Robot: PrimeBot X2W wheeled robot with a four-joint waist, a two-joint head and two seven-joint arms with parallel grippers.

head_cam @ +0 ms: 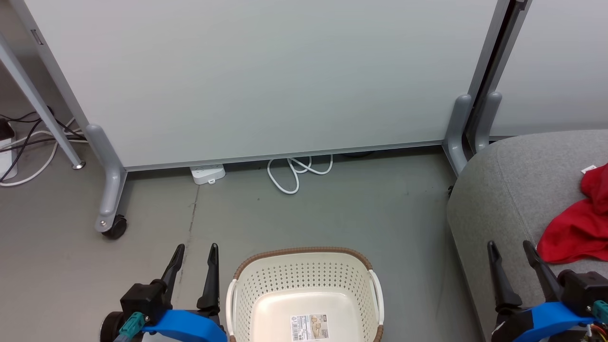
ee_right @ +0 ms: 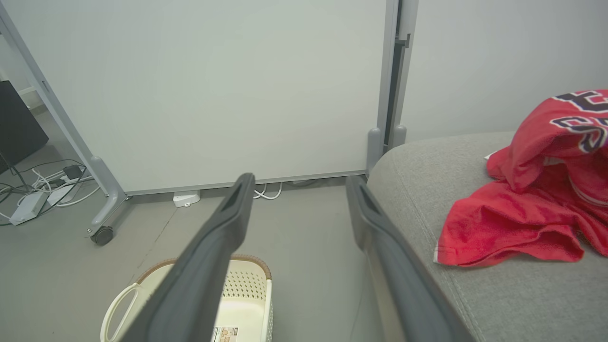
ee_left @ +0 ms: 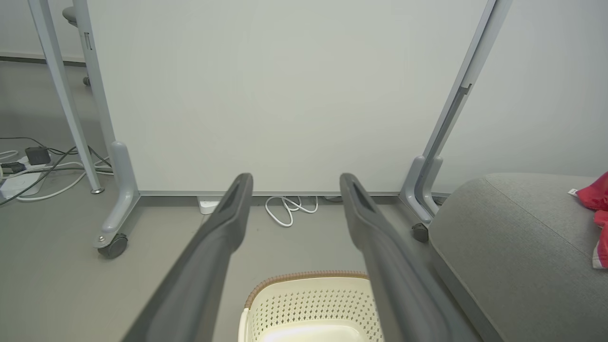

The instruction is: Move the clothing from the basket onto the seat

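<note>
The cream perforated basket [head_cam: 304,285] with a brown rim stands on the floor at the bottom centre, and only a barcode label shows on its bottom. Red clothing [head_cam: 577,228] lies crumpled on the grey seat [head_cam: 503,199] at the right; the right wrist view shows black white-edged lettering on the clothing [ee_right: 532,209]. My left gripper [head_cam: 195,254] is open just left of the basket, nothing between its fingers. My right gripper [head_cam: 510,251] is open over the seat's front corner, left of the clothing and apart from it. The basket [ee_left: 308,304] and seat [ee_left: 513,237] also show in the left wrist view.
A pale wheeled partition [head_cam: 266,80] stands behind the basket, its castor foot [head_cam: 113,227] at the left. White cable [head_cam: 294,173] and a power strip [head_cam: 207,174] lie at its base. More cables [head_cam: 28,142] lie far left. Grey floor surrounds the basket.
</note>
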